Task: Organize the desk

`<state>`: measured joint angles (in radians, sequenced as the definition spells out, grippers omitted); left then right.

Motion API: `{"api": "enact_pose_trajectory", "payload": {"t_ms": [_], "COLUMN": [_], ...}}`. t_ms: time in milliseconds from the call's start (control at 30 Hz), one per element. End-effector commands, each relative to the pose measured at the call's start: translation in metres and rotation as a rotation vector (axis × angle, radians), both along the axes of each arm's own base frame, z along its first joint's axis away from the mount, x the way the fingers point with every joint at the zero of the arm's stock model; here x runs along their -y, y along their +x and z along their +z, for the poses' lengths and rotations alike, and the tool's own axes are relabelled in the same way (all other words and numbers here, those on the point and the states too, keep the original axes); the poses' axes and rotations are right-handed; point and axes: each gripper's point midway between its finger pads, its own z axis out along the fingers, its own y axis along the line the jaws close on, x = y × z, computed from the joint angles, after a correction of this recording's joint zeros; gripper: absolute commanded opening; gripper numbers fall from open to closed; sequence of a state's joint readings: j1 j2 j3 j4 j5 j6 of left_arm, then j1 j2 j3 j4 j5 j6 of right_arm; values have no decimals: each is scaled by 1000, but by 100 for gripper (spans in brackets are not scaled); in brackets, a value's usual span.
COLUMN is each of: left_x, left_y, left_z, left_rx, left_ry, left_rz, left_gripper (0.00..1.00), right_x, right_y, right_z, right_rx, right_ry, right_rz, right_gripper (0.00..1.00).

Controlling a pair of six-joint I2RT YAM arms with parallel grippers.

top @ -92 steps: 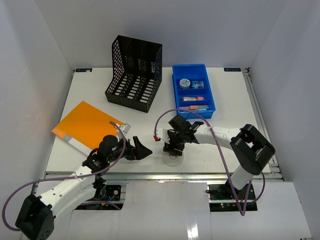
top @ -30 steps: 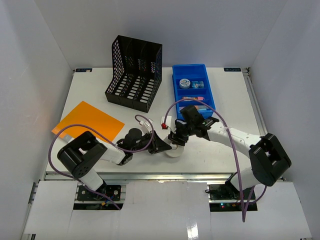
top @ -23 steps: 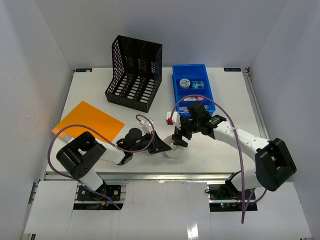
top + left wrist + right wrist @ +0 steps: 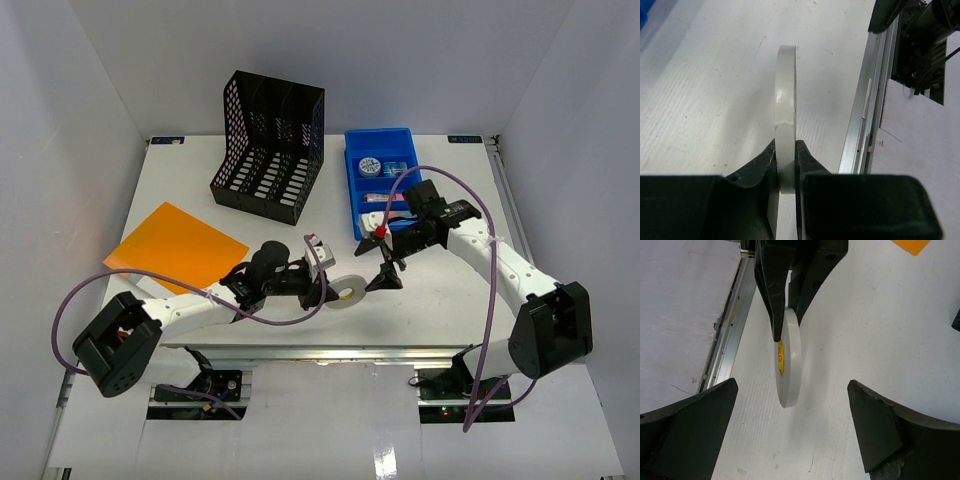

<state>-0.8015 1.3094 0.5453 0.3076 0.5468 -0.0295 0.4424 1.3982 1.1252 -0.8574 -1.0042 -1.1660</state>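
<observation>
A white tape roll [image 4: 349,293] with a yellow core hangs just above the white desk [image 4: 450,305] near its front edge. My left gripper [image 4: 324,285] is shut on the roll's rim and holds it on edge. The left wrist view has the roll [image 4: 785,110] pinched between the black fingers [image 4: 760,167]. My right gripper [image 4: 386,272] stands open to the right of the roll, not touching it. In the right wrist view the roll [image 4: 790,355] hangs between the wide-spread fingertips of the right gripper [image 4: 792,386], with the left fingers [image 4: 775,285] clamped on its far end.
A black mesh file rack [image 4: 268,145] stands at the back. To its right sits a blue tray [image 4: 387,180] holding small items. An orange folder [image 4: 175,248] lies at the left. A metal rail [image 4: 400,350] runs along the desk's front edge.
My right gripper has opened, let go of the tape roll and drawn back to the right. The left gripper has taken the roll and moved slightly rightward.
</observation>
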Motion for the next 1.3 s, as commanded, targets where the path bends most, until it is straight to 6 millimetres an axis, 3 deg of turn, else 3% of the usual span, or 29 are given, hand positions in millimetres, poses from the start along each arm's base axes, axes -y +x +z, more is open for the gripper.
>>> {"api": "enact_pose_trajectory", "payload": {"t_ms": [0,233,433,667,700,733,867,1000,1100,1167,1267], "left_x": [10,10,6,3,2,1,-4,-11,-21,-28,-43], "left_y": [7,14,15,17,18,19,23,26,31,30,38], "left_z": [35,45,48,54,54,54,54,64,81,97,118], "left_rx": [159,196,220,236,236,235,234,241,261,274,293], "left_ry": [-47,-62,-73,-85,-84,-82,-81,-114,-166,-204,-224], "left_rz": [-57,-28,-3,23,31,44,93,155,233,272,367], "left_gripper": [0,0,0,2,3,6,27,70,92,98,98], "right_x": [-16,-25,-25,-28,-28,-28,-28,-26,-24,-22,-13], "right_y": [-2,-5,-5,-7,-7,-6,-5,-4,2,9,44], "right_z": [2,-11,-24,-23,-22,-21,-14,-12,-7,-2,15], "right_rx": [2,-30,-41,-59,-62,-61,-42,-27,5,28,59], "right_ry": [0,-36,-90,-104,-105,-104,-99,-106,-111,-115,-107], "right_rz": [7,-8,-14,7,8,7,5,-2,-24,-47,-161], "right_gripper": [96,84,54,23,14,8,8,8,8,8,8]}}
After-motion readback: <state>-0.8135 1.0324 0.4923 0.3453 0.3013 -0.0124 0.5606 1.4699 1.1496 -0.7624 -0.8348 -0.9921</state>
